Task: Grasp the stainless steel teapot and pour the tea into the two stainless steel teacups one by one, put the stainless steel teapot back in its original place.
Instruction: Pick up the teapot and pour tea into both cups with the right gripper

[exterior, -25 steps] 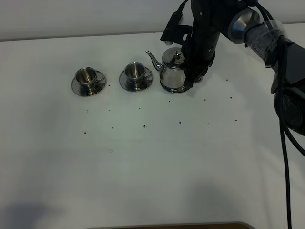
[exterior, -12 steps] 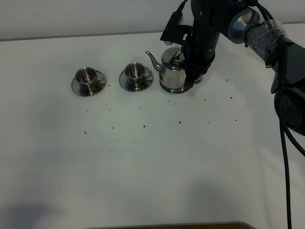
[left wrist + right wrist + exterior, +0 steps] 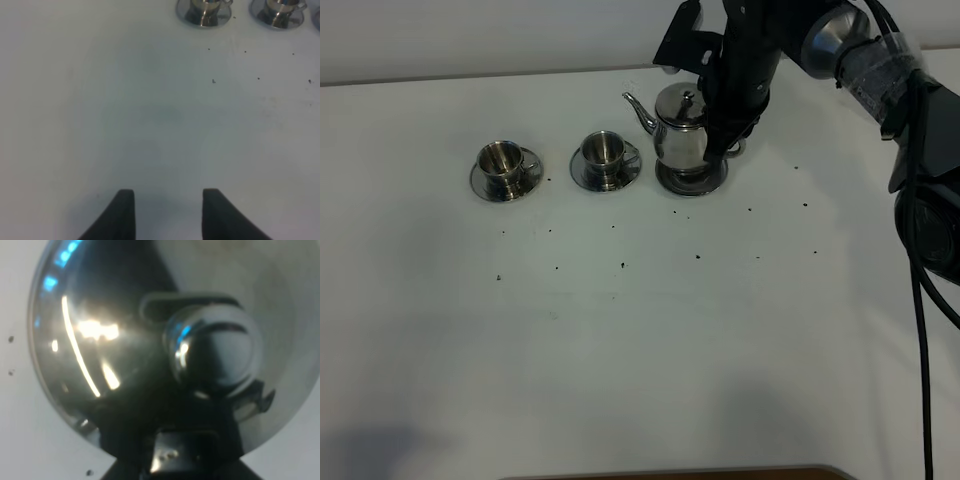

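Observation:
The stainless steel teapot (image 3: 681,128) hangs just above its round steel dish (image 3: 692,179), spout pointing left toward the cups. My right gripper (image 3: 725,140) is shut on the teapot's handle on its right side. The right wrist view is filled by the teapot's lid and knob (image 3: 215,347). Two steel teacups on saucers stand left of the pot: the near one (image 3: 604,150) and the far-left one (image 3: 503,160). They also show in the left wrist view (image 3: 204,9) (image 3: 282,9). My left gripper (image 3: 167,215) is open and empty over bare table, out of the exterior view.
The white table (image 3: 640,330) carries scattered dark specks (image 3: 623,265) in front of the cups and pot. The right arm's black cable (image 3: 920,330) hangs along the right edge. A wall edge runs behind the pot.
The right gripper has lifted the teapot off its dish; the pot has risen slightly and the bare dish now shows below it. The cups have not moved.

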Controlling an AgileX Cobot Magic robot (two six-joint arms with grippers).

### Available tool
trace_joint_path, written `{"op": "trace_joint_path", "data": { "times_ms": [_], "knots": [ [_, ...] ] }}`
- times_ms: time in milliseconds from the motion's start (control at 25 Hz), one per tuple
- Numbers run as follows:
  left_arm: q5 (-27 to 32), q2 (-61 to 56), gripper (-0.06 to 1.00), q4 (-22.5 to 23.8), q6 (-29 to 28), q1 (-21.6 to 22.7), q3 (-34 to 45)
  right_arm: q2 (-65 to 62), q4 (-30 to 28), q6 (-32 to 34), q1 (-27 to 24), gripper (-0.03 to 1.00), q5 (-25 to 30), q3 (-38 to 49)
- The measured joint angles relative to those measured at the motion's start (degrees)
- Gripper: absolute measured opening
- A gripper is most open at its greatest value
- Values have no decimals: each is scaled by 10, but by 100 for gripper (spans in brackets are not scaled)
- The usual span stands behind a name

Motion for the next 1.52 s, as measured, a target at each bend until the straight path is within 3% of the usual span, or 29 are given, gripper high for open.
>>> {"op": "trace_joint_path", "data": {
  "times_ms": [640, 1080, 1520],
  "knots": [
    [0, 0, 38, 0, 0, 0, 0, -18, -10, 0, 5, 19, 3, -2],
    [0, 0, 38, 0, 1, 0, 0, -23, -132, 0, 85, 19, 4, -4],
    [0, 0, 38, 0, 1, 0, 0, -23, -216, -3, 96, 19, 4, -4]
  ]
}}
